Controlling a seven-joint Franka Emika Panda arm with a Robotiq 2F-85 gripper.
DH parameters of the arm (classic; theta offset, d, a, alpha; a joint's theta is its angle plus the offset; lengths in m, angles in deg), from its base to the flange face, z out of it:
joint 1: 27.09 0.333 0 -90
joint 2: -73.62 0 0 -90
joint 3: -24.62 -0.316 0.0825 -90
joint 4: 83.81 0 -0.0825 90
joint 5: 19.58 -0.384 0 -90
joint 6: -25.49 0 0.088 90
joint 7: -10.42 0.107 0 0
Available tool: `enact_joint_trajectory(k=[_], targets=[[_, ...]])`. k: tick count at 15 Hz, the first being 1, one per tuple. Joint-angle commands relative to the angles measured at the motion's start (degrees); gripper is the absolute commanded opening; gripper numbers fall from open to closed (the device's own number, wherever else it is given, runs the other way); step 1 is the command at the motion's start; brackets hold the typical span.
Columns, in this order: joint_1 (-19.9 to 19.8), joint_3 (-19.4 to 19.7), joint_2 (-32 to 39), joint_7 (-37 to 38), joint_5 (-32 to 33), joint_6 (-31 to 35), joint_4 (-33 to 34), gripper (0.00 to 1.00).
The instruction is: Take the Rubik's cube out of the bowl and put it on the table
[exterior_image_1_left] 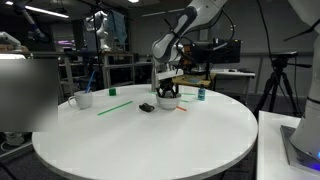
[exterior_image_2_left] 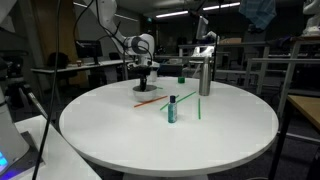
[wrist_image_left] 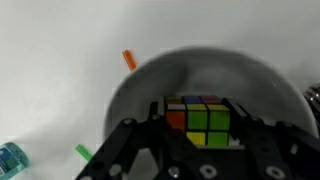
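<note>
Grasp stage. Upper left: smooth matt white table [wrist_image_left: 50, 60]. Centre: glossy, round white bowl [wrist_image_left: 140, 85] holding the Rubik's cube [wrist_image_left: 205, 122], square-edged with shiny coloured tiles. Bottom: gripper [wrist_image_left: 200, 138], its black fingers [wrist_image_left: 135, 148] flanking the cube; they most likely grip it. Next, probably: a straight lift over the rim.
</note>
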Motion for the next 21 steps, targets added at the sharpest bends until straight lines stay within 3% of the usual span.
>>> enact_joint_trajectory(k=[1, 8, 14, 21], targets=[[0.4, 0.2, -0.9, -0.6, -0.1, -1.4, 0.5, 0.34], [1.3, 1.1, -5.8, 0.3, 2.6, -3.1, -0.2, 0.34], [2.4, 0.4, -15.3, 1.5, 6.1, -7.2, -2.6, 0.34], [2.0, -0.9, -26.8, 5.6, 6.4, -8.4, -11.7, 0.34]])
